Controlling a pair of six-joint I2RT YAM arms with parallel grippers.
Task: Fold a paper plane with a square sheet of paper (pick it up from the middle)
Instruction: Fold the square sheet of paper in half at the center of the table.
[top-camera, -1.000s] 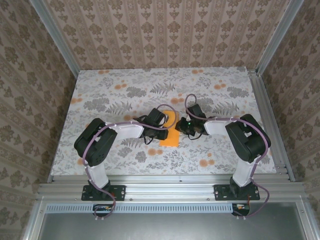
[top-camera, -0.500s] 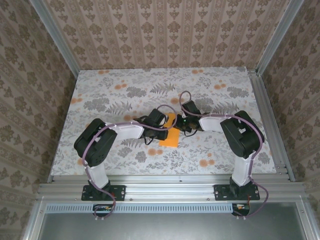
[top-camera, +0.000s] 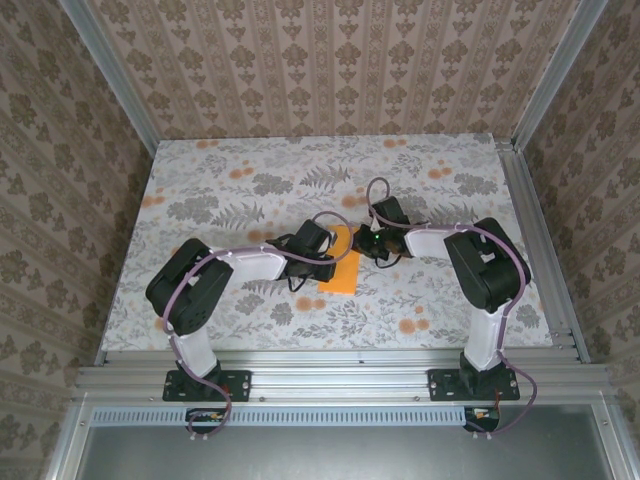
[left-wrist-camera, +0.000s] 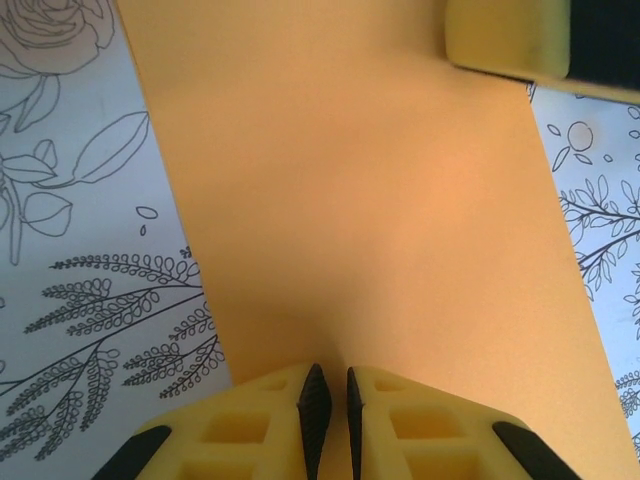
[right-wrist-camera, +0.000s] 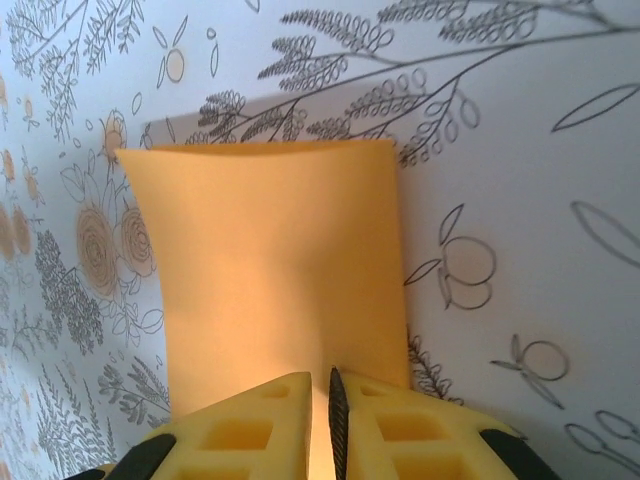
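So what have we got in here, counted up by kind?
orange paper sheet: 1
robot arms: 2, the left arm and the right arm
pincers: 2, the left pincer and the right pincer, each closed, over the sheet
total: 5

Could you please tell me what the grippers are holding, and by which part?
Neither holds anything: both are closed over the orange square sheet of paper.
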